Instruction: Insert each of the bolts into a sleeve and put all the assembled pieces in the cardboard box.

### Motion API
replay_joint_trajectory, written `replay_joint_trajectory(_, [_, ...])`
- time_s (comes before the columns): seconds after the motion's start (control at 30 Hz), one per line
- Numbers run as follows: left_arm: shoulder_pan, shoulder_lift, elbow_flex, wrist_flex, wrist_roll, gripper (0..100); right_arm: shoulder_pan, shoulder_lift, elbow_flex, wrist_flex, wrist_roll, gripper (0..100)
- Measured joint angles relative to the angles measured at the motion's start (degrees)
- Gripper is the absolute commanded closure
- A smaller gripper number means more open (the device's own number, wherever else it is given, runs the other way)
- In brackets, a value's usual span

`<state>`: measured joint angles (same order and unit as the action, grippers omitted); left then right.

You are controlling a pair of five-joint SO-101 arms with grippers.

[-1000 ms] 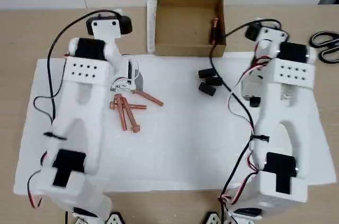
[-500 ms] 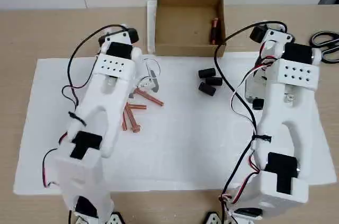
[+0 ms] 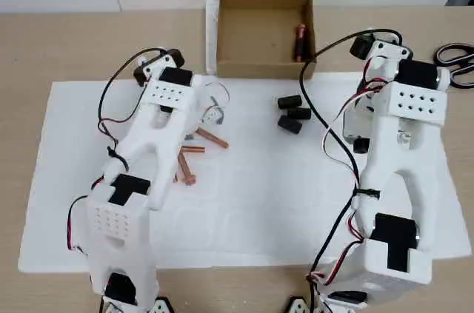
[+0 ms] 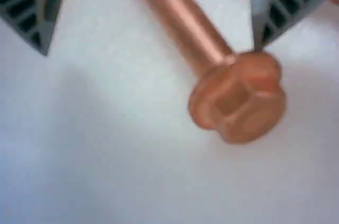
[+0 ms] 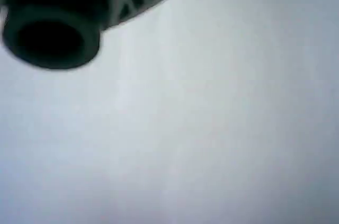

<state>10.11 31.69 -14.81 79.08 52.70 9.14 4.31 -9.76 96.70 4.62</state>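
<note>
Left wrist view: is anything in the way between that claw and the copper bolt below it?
Nothing visible does. The bolt lies bare on the white sheet between the left gripper's open fingers, with one fingertip right beside its head.

Worktop (image 3: 74,46): pale wood, carrying everything.
Sheet (image 3: 274,202): white, spread flat across the worktop's middle.
Scissors (image 3: 455,61): black-handled, on bare wood by the sheet's far corner.
Strip (image 3: 212,35): white, just beyond the sheet's far edge.
</note>
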Motion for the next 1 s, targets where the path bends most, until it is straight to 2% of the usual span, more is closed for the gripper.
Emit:
replay_joint_trajectory(0.2, [0.0,0.0,0.0,-1.8,4.5,76,0.0,0.0,0.0,0.0,0.0,95.7])
replay_joint_trajectory(0.6, [0.0,0.0,0.0,-1.8,5.1,77,0.0,0.0,0.0,0.0,0.0,95.7])
replay_joint_trajectory(0.87, [0.0,0.0,0.0,-1.9,5.1,90,0.0,0.0,0.0,0.0,0.0,95.7])
replay_joint_trajectory(1.0, [0.0,0.5,0.0,-3.7,5.4,90,0.0,0.0,0.0,0.0,0.0,95.7])
